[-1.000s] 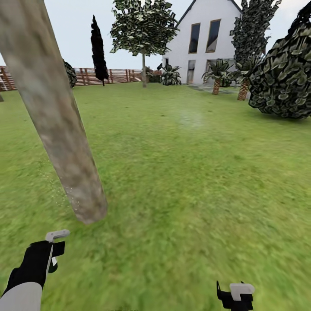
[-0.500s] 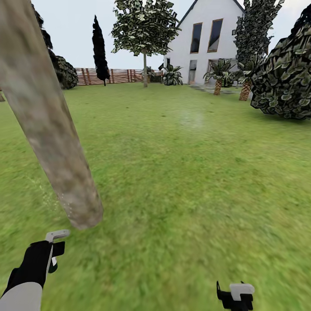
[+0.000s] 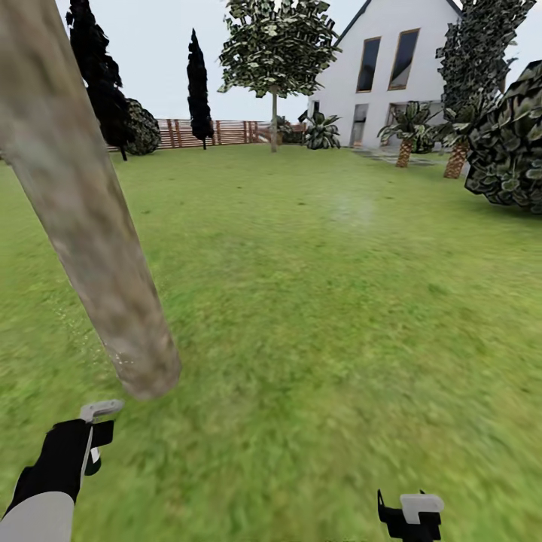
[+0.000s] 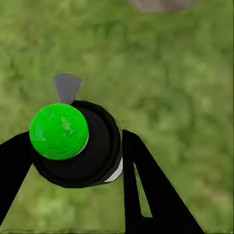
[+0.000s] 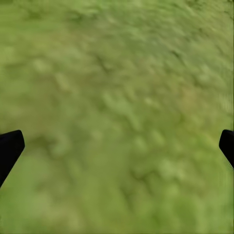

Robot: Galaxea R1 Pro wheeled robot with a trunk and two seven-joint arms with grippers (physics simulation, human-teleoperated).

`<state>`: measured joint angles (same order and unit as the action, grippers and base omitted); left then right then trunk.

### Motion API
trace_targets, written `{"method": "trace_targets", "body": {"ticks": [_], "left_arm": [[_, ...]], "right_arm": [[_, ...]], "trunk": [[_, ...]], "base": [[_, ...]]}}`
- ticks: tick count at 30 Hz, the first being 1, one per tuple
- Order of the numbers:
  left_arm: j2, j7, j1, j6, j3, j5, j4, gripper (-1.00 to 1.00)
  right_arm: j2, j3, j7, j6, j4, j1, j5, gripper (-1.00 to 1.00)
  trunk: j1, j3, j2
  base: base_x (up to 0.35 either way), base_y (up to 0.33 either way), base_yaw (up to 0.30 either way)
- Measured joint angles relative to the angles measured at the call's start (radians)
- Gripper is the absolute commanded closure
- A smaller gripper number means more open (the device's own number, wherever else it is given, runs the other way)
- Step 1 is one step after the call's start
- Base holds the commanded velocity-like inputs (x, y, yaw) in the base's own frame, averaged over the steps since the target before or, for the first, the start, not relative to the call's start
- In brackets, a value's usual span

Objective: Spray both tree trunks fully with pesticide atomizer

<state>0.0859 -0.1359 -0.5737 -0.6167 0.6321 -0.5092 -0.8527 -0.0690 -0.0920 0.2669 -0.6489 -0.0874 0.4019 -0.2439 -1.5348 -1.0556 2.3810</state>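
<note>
The near tree trunk (image 3: pixel 90 226), mottled grey-beige, leans across the left of the head view and meets the grass floor (image 3: pixel 316 316) just ahead of my left gripper (image 3: pixel 92 446). That gripper is shut on the pesticide atomizer (image 4: pixel 73 144), a black body with a green ball top and a grey nozzle (image 3: pixel 100 409) aimed toward the trunk's base. Faint white pesticide specks (image 3: pixel 79 327) hang beside the lower trunk. The second tree (image 3: pixel 274 124) stands far back by the fence. My right gripper (image 3: pixel 410 516) hangs open over bare grass, fingertips (image 5: pixel 9 146) wide apart.
A white house (image 3: pixel 391 75) stands at the back right, with short palms (image 3: pixel 406 139) and a large shrub (image 3: pixel 512 143) in front of it. Dark conifers (image 3: pixel 197 86) and a brown slat fence (image 3: pixel 218 132) line the far edge. Open lawn stretches ahead and to the right.
The whole picture has shifted right, so the camera has turned left; more conifers and fence show at the back left. Both arms keep their places in the picture.
</note>
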Motion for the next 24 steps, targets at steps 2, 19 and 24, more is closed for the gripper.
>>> {"method": "trace_targets", "body": {"ticks": [2, 19, 24], "left_arm": [[-0.002, -0.008, -0.001, 0.000, -0.002, 0.003, -0.002, 1.00], [0.083, -0.197, -0.101, -0.151, -0.171, -0.007, -0.206, 1.00], [0.109, -0.321, -0.100, -0.221, -0.179, 0.001, -0.240, 1.00]], "right_arm": [[0.000, 0.000, 0.000, 0.000, 0.000, 0.000, 0.000, -1.00], [-0.002, -0.001, 0.000, 0.000, 0.000, 0.000, 0.000, -1.00], [-0.002, -0.002, 0.000, 0.000, 0.000, 0.000, 0.000, -1.00]], "trunk": [[0.000, 0.000, 0.000], [0.000, 0.000, 0.000], [0.000, 0.000, 0.000]], "base": [[-0.031, -0.041, 0.120], [-0.001, -0.001, 0.004], [-0.094, 0.000, 0.000]]}}
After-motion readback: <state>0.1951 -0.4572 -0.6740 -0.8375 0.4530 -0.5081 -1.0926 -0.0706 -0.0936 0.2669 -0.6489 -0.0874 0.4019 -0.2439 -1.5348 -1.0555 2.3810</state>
